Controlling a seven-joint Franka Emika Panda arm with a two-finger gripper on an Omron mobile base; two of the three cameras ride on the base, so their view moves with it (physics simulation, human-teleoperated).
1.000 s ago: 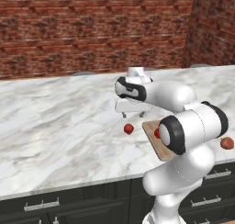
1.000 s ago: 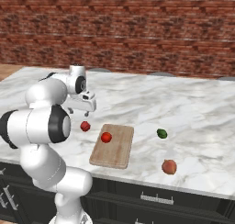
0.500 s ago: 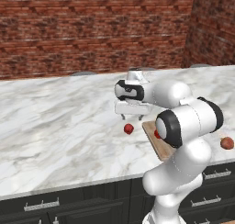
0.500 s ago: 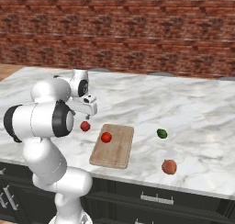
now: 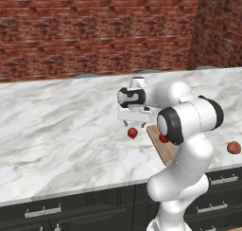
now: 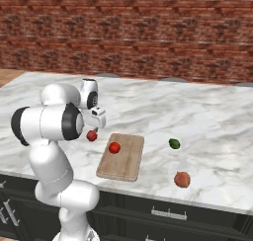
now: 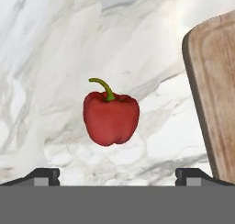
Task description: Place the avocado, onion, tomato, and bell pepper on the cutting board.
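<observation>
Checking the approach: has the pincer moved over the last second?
Yes. In the left base view the open pincer has come down toward the bell pepper, closing the gap, while the cutting board stays put.

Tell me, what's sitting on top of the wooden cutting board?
One round red tomato sits on the cutting board, near its far left corner. In the left base view, the arm covers much of the board.

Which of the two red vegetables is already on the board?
The tomato: round, stemless, sitting on the cutting board. The other, the bell pepper with its green stem, lies on the counter beside the board.
</observation>
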